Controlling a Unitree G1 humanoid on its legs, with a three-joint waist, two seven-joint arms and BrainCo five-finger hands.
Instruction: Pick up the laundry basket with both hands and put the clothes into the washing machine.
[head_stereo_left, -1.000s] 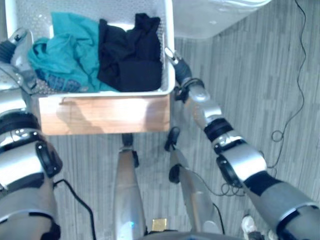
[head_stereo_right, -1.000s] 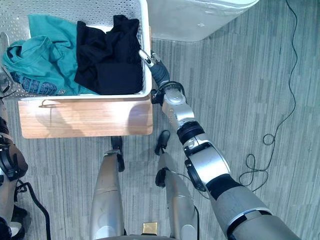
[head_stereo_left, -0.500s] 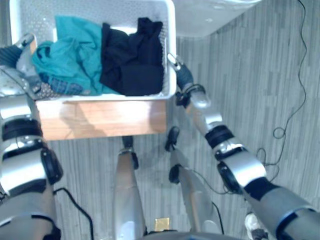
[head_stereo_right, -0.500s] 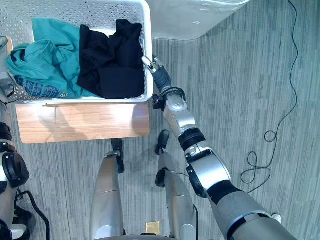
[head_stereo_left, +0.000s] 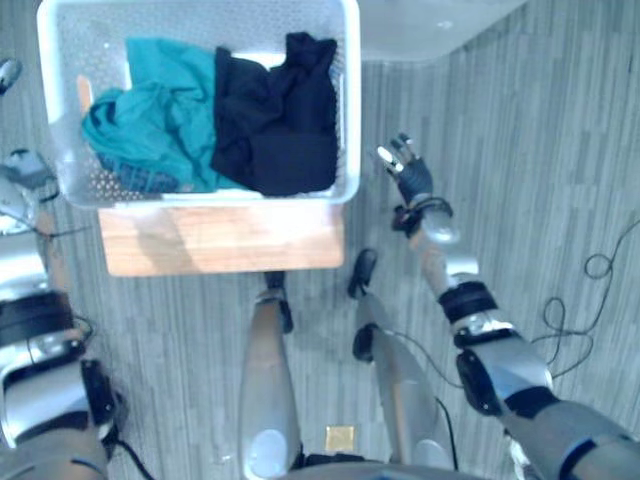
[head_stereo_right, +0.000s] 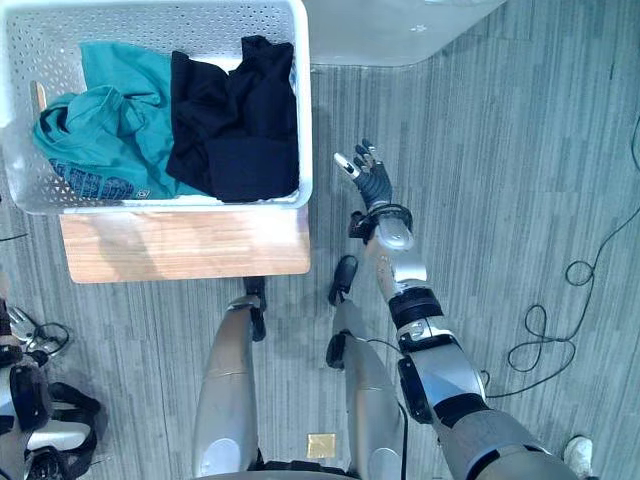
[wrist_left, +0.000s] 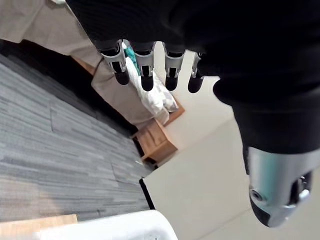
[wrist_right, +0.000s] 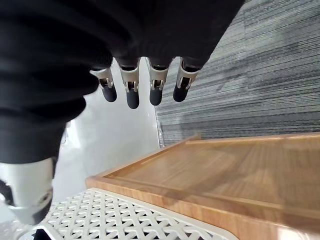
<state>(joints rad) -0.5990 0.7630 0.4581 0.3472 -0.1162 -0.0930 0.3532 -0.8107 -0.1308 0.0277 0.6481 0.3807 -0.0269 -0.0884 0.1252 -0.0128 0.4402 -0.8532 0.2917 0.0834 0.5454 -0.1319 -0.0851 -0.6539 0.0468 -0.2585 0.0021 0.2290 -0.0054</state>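
Right eye view: white perforated plastic laundry basket (head_stereo_right: 304, 110) on low wooden table (head_stereo_right: 180, 245); teal garment (head_stereo_right: 110, 110) and black garment (head_stereo_right: 235, 120) inside. Right hand (head_stereo_right: 375, 185) near basket's right wall, apart from it, fingers spread, empty. Left hand (wrist_left: 165, 30) off basket's left side, fingers straight, empty.

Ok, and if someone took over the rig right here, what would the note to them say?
Right hand: open, empty, over the floor to the right of the basket, not touching it.
Left hand: open, empty.
The basket sits on the wooden table with teal clothes and black clothes inside. The washing machine stands beyond it.
Done: nothing; the basket is neither gripped nor lifted.
Left: grip the basket with both hands, lift it, put the clothes into the washing machine.
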